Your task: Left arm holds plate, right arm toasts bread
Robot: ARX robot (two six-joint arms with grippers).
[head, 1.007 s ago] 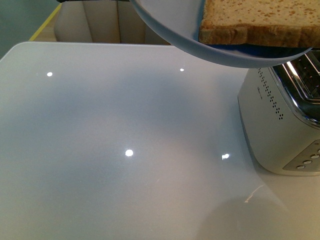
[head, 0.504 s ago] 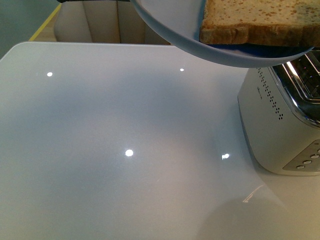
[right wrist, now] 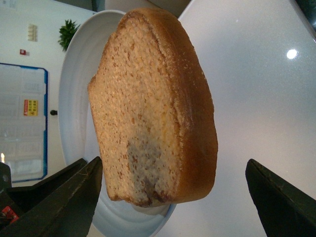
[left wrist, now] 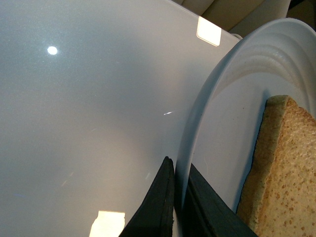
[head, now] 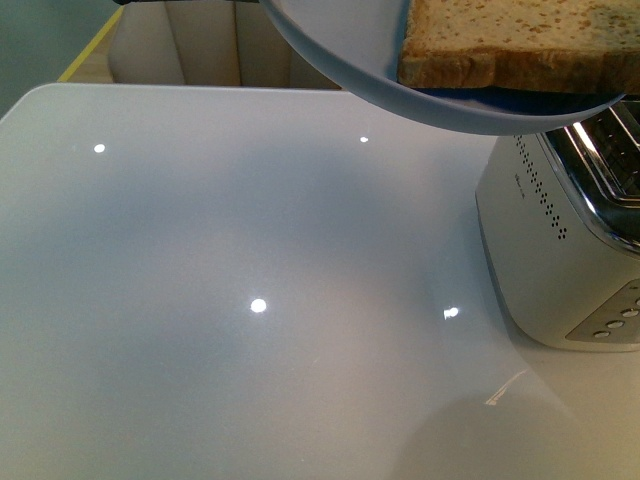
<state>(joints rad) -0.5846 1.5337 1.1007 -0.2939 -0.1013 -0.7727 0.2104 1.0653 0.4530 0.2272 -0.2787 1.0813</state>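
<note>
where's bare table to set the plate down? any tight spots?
Bare: the table, its whole left and middle, from far edge to near edge, bordered on the right by the toaster. Crowded: the right side, where the toaster stands and the plate with the bread is held up close to its top by the left pincer.

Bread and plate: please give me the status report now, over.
Left gripper shut on plate rim, plate aloft. Right gripper open, straddling bread, not touching. Bread lies on plate. Toaster just below; nothing between fingers and bread.
</note>
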